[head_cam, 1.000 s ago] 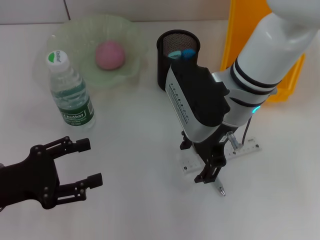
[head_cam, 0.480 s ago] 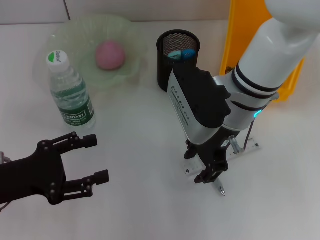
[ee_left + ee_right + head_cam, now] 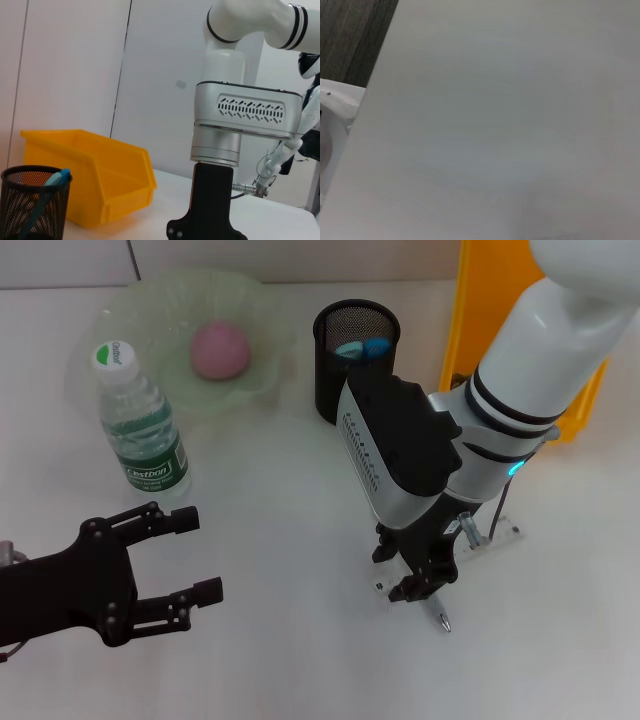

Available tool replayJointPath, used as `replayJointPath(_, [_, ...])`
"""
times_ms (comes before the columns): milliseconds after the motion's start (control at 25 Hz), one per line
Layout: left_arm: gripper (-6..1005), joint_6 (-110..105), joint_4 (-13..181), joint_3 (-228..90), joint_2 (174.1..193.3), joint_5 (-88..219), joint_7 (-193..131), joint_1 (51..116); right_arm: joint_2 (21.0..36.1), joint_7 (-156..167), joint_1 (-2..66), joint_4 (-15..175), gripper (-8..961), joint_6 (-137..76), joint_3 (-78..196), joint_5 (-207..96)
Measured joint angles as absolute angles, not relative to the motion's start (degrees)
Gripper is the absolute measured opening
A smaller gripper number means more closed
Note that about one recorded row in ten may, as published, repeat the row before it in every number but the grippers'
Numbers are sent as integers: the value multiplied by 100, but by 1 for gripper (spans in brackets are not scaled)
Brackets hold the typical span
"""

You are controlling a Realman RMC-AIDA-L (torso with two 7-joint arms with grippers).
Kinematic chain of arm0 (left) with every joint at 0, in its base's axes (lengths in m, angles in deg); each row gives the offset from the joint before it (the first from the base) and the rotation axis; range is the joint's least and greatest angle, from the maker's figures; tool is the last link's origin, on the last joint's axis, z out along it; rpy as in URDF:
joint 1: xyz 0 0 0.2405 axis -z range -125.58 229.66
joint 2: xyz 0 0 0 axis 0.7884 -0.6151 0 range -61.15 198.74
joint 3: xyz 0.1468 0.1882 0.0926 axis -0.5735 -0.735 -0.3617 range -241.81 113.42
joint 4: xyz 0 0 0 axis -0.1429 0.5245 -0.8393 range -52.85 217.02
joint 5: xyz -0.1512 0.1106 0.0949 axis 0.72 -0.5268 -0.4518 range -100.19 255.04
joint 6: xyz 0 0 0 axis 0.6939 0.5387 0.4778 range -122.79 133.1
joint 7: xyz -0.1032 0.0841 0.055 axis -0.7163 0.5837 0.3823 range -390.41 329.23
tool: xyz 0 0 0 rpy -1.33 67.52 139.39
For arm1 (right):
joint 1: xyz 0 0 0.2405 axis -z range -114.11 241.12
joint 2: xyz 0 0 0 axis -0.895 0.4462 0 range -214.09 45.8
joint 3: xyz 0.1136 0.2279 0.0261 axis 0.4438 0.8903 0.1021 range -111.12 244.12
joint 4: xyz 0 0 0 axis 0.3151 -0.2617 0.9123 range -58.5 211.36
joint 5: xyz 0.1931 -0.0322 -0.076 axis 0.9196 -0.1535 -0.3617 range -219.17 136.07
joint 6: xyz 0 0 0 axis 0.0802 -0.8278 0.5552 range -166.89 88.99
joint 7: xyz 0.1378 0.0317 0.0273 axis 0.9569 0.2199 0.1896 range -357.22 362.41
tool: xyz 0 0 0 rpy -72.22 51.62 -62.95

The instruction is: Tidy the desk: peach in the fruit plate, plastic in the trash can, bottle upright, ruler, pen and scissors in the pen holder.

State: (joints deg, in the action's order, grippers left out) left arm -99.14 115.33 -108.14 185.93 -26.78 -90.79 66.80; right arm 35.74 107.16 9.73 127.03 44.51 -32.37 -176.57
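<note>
In the head view a pink peach lies in the green fruit plate. The water bottle stands upright in front of the plate. The black mesh pen holder holds blue-handled items; it also shows in the left wrist view. My right gripper points down at the table, closed across the left end of the clear ruler. A pen tip sticks out just below it. My left gripper is open and empty at the front left. Some plastic is in view.
An orange bin stands at the back right behind my right arm; it also shows in the left wrist view. The right wrist view shows mostly white table surface.
My right gripper's fingers have drawn closer together over the ruler's left end, and the ruler has shifted slightly. My left gripper has moved a little to the right and forward.
</note>
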Motion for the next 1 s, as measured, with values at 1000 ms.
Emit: replayJointPath(1000, [829, -9871, 11540, -10811, 18638, -2681, -9131, 6777, 3535, 11977, 2617, 16388, 371, 3210, 179, -15886])
